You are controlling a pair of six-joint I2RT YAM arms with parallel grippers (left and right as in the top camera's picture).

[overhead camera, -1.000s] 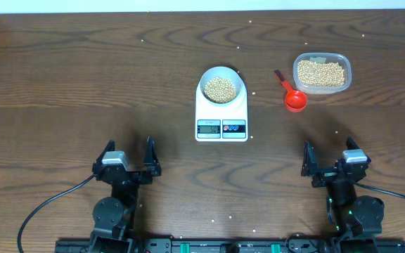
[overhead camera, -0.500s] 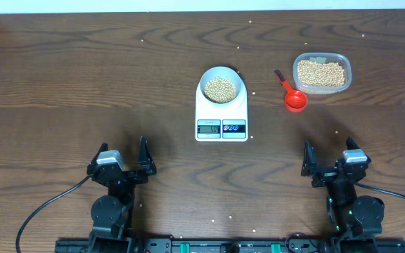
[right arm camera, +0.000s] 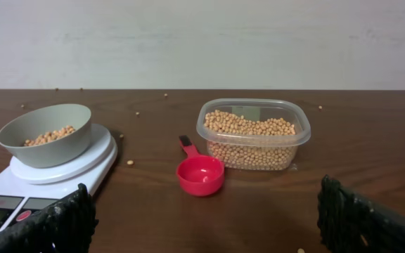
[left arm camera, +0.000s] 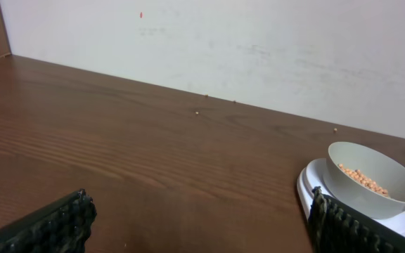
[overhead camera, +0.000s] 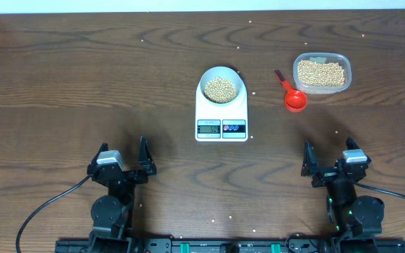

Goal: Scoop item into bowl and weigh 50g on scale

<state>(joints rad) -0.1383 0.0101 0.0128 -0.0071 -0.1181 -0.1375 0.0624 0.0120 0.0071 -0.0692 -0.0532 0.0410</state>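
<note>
The pale bowl (overhead camera: 222, 85) stands on the white scale (overhead camera: 221, 121) at the table's middle, with tan beans (overhead camera: 220, 88) inside. More beans fill a clear plastic tub (overhead camera: 321, 72) at the back right. In the right wrist view the bowl (right arm camera: 46, 133), scale (right arm camera: 62, 169) and tub (right arm camera: 254, 133) show ahead. The left wrist view has the bowl (left arm camera: 375, 178) at its right edge. My left gripper (overhead camera: 121, 159) is open near the front left, empty. My right gripper (overhead camera: 328, 159) is open near the front right, empty. Both are well short of the scale.
A red scoop (overhead camera: 293, 97) lies on the table between the scale and the tub, bowl end toward me, also seen in the right wrist view (right arm camera: 200, 173). Loose beans (overhead camera: 253, 94) are scattered on the dark wooden tabletop. A white wall backs the table.
My left gripper has drawn back slightly toward the front left. The right gripper, bowl, scale and scoop have not moved.
</note>
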